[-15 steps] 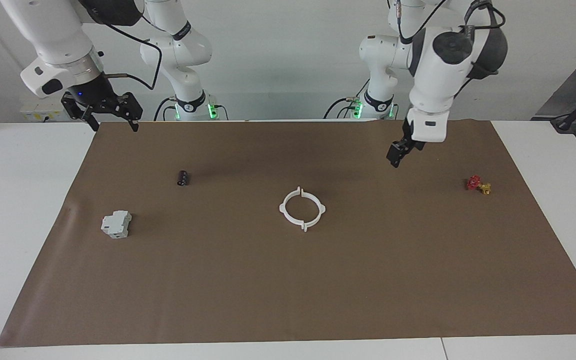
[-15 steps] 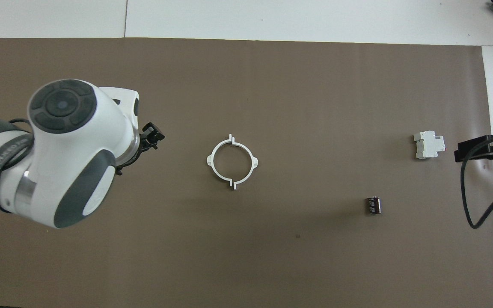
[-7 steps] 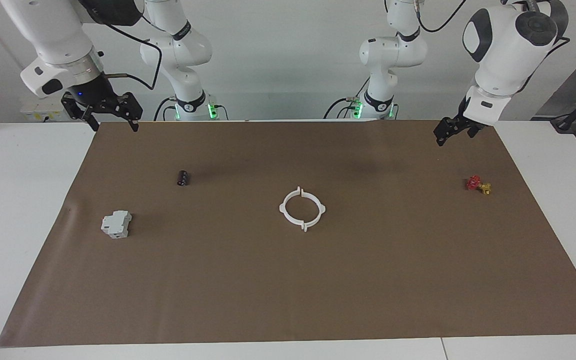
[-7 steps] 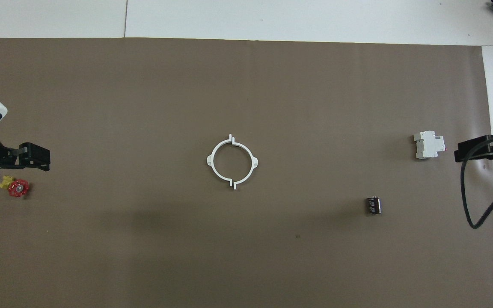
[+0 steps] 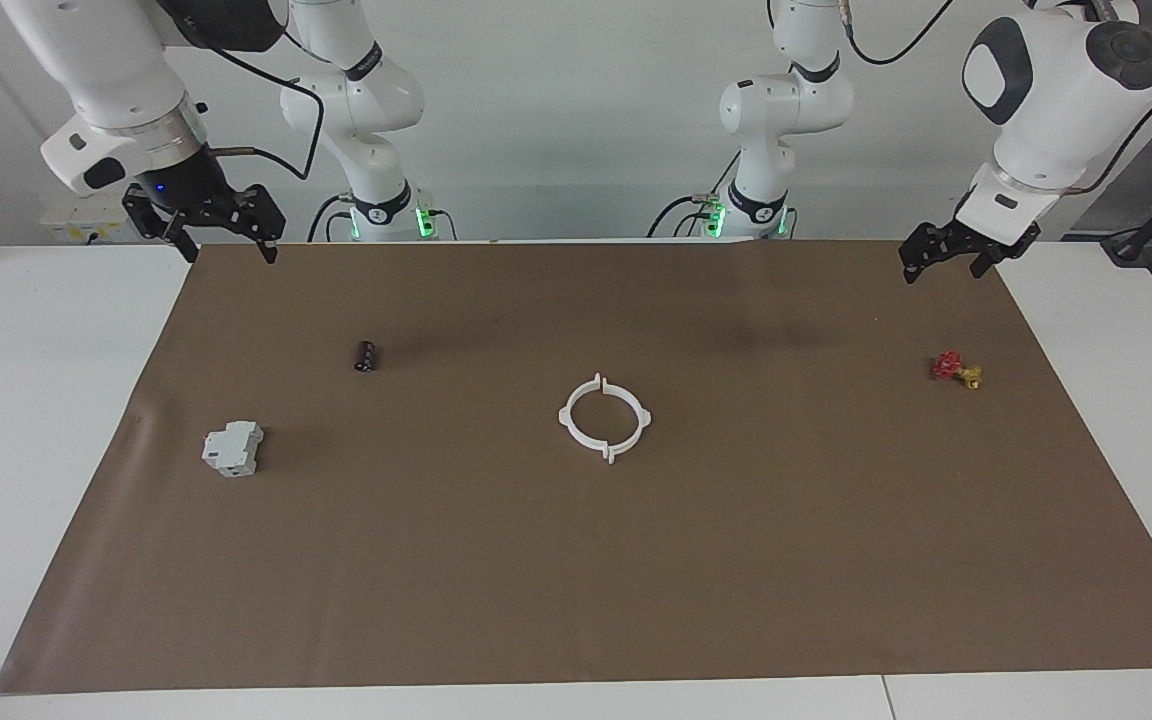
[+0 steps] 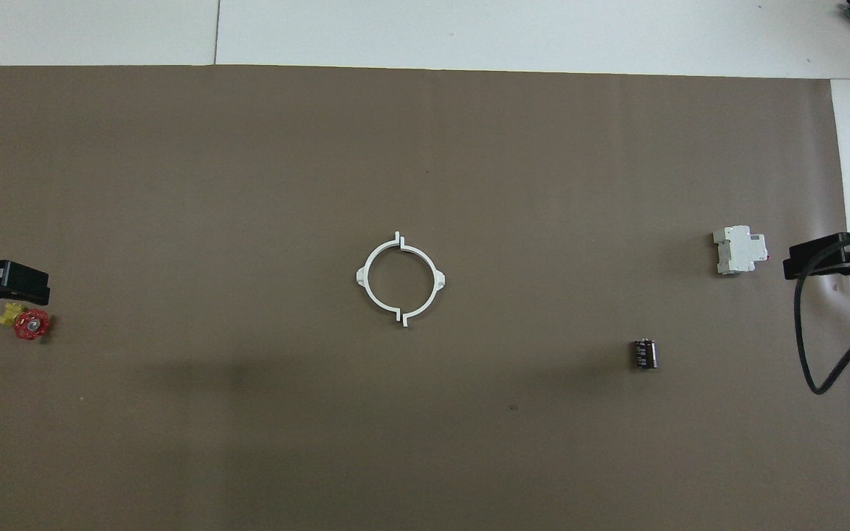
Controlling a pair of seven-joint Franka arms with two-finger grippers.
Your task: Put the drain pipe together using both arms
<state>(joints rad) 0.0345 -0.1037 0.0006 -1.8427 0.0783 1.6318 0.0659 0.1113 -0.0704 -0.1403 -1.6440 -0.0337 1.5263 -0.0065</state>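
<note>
While both grippers (L [image 5: 948, 264], R [image 5: 224, 242]) hang open & empty, drain pipe [image 5: 604, 417] lies joined mid-mat

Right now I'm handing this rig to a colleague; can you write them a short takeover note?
Left gripper: open, empty, raised over the mat's edge at its own end.
Right gripper: open, empty, raised over the mat's edge at its own end.
Drain pipe: both halves lie as one ring mid-mat, untouched.
Done: assembly looks complete.
Left: seemingly nothing; check the joints.
</note>
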